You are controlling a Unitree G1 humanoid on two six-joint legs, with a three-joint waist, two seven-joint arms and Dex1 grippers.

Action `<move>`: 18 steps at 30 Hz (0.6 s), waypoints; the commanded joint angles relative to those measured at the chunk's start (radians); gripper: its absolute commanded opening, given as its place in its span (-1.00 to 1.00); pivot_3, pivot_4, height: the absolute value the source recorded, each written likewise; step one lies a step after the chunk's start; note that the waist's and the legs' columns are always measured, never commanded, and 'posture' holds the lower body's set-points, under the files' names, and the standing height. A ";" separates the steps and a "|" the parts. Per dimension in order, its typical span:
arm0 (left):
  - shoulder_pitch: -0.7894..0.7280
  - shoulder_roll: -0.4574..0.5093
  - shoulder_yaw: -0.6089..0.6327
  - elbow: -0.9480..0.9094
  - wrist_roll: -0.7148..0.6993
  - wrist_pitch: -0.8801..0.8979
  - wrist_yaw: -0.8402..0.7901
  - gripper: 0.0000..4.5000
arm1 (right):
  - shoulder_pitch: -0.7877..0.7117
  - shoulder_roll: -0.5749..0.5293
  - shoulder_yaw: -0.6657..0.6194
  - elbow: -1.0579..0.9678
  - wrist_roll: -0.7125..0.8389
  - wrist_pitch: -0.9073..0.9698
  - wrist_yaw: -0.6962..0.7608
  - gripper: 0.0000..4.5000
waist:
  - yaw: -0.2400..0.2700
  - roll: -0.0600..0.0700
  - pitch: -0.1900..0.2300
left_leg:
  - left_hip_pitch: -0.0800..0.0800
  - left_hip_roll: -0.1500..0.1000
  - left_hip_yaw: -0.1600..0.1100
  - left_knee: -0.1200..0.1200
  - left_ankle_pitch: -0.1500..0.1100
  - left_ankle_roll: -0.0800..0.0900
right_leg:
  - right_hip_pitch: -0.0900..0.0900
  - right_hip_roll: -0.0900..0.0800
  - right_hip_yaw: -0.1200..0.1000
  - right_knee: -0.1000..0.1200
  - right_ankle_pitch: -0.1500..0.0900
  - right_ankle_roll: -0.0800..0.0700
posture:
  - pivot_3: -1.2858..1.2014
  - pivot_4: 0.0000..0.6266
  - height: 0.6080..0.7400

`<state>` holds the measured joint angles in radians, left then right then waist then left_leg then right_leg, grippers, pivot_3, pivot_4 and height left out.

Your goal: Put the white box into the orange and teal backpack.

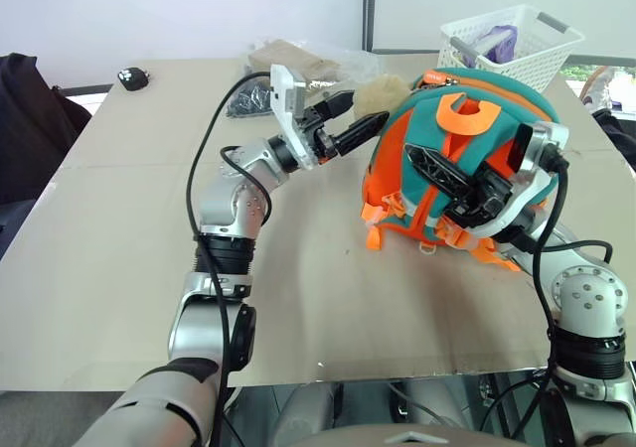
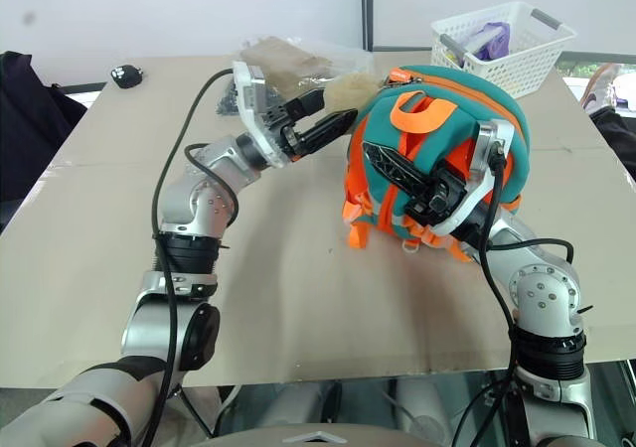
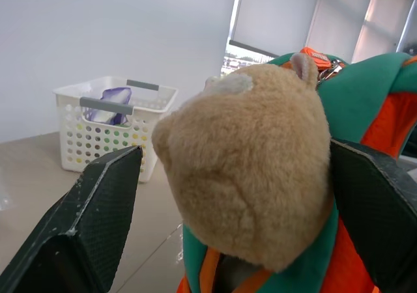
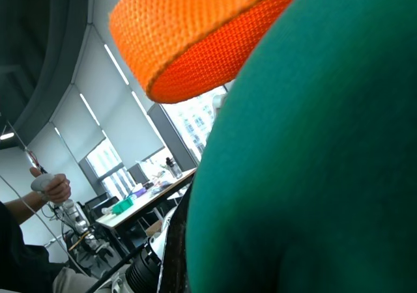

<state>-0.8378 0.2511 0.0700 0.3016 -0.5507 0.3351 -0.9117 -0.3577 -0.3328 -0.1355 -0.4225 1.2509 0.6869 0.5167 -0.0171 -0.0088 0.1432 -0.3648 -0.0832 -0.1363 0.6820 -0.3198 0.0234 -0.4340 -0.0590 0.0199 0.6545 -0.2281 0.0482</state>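
Note:
The orange and teal backpack (image 1: 467, 159) stands upright at the middle right of the table, with a tan plush toy (image 1: 383, 94) hanging at its upper left side. My left gripper (image 1: 363, 114) is open and reaches in from the left. In the left wrist view its two fingers (image 3: 98, 208) stand on either side of the plush toy (image 3: 254, 163) without closing on it. My right gripper (image 1: 427, 164) is shut and lies against the backpack's front, by its orange straps. I cannot tell whether fabric is pinched in it. The white box is out of view.
A white lattice basket (image 1: 512, 40) with a purple item stands behind the backpack at the far right. A clear bag with brown contents (image 1: 298, 60) and a small black object (image 1: 132, 76) lie at the table's far edge. A person's hand (image 4: 52, 187) shows far off.

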 commanded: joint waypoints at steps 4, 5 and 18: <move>-0.021 -0.020 0.027 0.006 -0.009 -0.053 -0.016 0.98 | -0.006 0.006 -0.011 -0.048 0.001 -0.025 -0.002 -1.00 | 0.000 0.000 0.000 | 0.000 0.000 0.000 0.000 0.000 0.000 | 0.000 0.000 0.000 0.000 0.000 0.000 | 0.03 -0.52 1.00; -0.016 -0.022 0.035 0.006 -0.009 -0.065 -0.010 0.98 | -0.006 0.007 -0.011 -0.047 0.001 -0.025 -0.002 -1.00 | 0.000 0.000 0.000 | 0.000 0.000 0.000 0.000 0.000 0.000 | 0.000 0.000 0.000 0.000 0.000 0.000 | 0.03 -0.52 1.00; 0.040 0.009 0.053 -0.016 0.007 -0.056 -0.005 -0.99 | -0.013 0.020 0.001 -0.033 -0.003 -0.024 0.003 -1.00 | -0.001 0.000 0.000 | 0.000 0.000 0.000 0.000 0.000 0.000 | 0.000 0.000 0.000 0.000 0.000 0.000 | 0.03 -0.52 1.00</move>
<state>-0.8041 0.2480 0.1109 0.3245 -0.5464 0.2968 -0.9197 -0.3578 -0.3173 -0.1326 -0.4225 1.2376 0.6779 0.5141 -0.0185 -0.0088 0.1432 -0.3646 -0.0832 -0.1363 0.6821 -0.3198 0.0234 -0.4342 -0.0589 0.0200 0.6550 -0.2281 0.0482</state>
